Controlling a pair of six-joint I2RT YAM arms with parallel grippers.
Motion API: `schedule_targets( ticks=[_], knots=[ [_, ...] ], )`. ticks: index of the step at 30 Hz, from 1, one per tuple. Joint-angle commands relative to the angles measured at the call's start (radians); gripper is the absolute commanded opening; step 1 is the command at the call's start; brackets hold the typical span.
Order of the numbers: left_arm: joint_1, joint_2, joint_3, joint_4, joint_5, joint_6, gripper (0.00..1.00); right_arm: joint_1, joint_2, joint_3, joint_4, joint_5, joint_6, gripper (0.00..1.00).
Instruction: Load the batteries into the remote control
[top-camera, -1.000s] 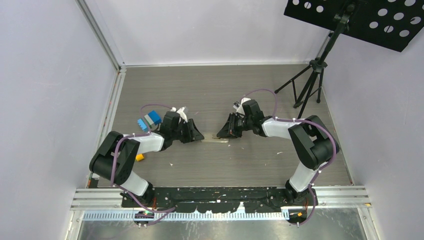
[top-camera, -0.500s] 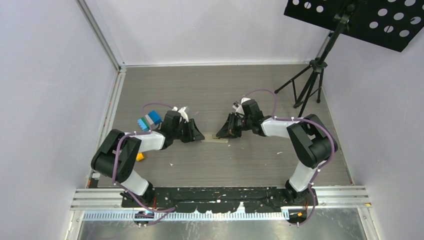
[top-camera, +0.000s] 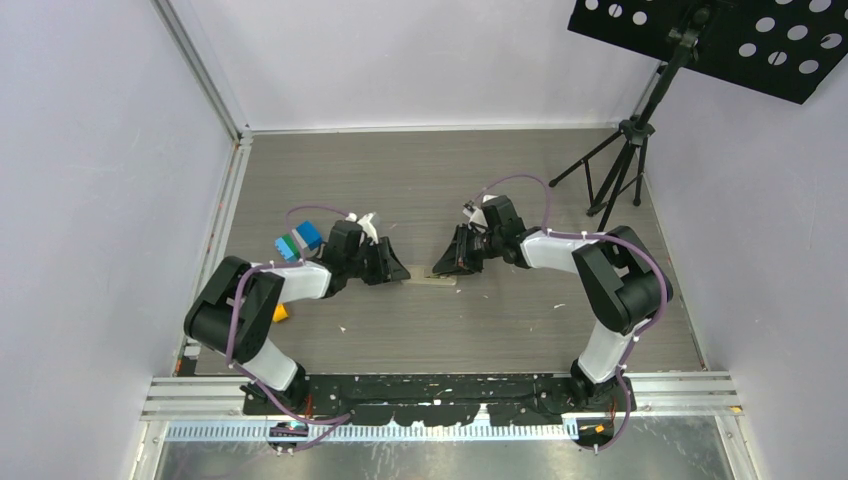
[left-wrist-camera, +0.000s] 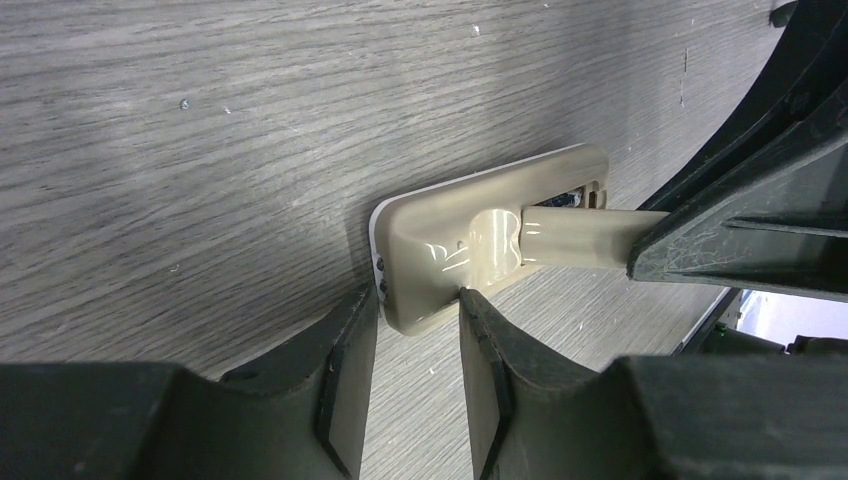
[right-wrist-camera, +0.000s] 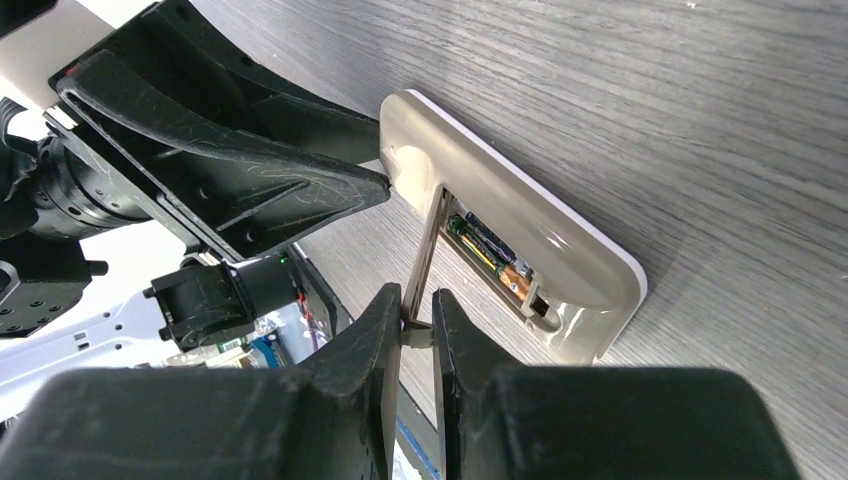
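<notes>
Nearly done, I judge: on the grey table (top-camera: 420, 170), well apart from a black tripod stand (top-camera: 620, 150), the remote control (right-wrist-camera: 420, 150) lies face down. The left gripper (left-wrist-camera: 418, 330), jaws parted, brackets one end. The right gripper (right-wrist-camera: 418, 310) pinches the raised battery cover (right-wrist-camera: 428, 240). The batteries (right-wrist-camera: 480, 243) sit in the recess; the cover is not yet shut.
</notes>
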Motion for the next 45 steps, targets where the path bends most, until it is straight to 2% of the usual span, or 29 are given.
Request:
schedule_targets(
  ticks=[1,13,19,24,31,35,38,40,45],
  knots=[
    [0.0,0.007,0.034,0.027,0.028,0.009,0.37,0.005,0.007,0.018,-0.025,0.066,-0.048,0.19],
    [0.0,-0.001,0.038,0.008,0.02,0.011,0.36,0.005,-0.063,0.034,-0.085,0.094,-0.031,0.41],
    [0.0,-0.012,0.041,-0.014,0.005,0.024,0.36,0.003,-0.087,0.04,-0.13,0.116,-0.024,0.46],
    [0.0,-0.021,0.045,-0.035,-0.007,0.035,0.37,0.003,-0.093,0.043,-0.163,0.149,-0.041,0.44],
    [0.0,-0.033,0.035,-0.028,-0.017,0.032,0.36,0.005,-0.091,0.042,-0.189,0.192,-0.059,0.31],
    [0.0,-0.037,0.033,-0.03,-0.018,0.032,0.36,0.005,-0.098,0.054,-0.227,0.215,-0.079,0.3],
    [0.0,-0.035,0.033,-0.031,-0.019,0.031,0.36,0.005,-0.116,0.048,-0.228,0.227,-0.084,0.38],
    [0.0,-0.035,0.034,-0.031,-0.02,0.032,0.36,0.005,-0.129,0.049,-0.235,0.236,-0.086,0.38],
    [0.0,-0.037,0.036,-0.034,-0.021,0.033,0.36,0.005,-0.152,0.05,-0.223,0.227,-0.084,0.29]
  ],
)
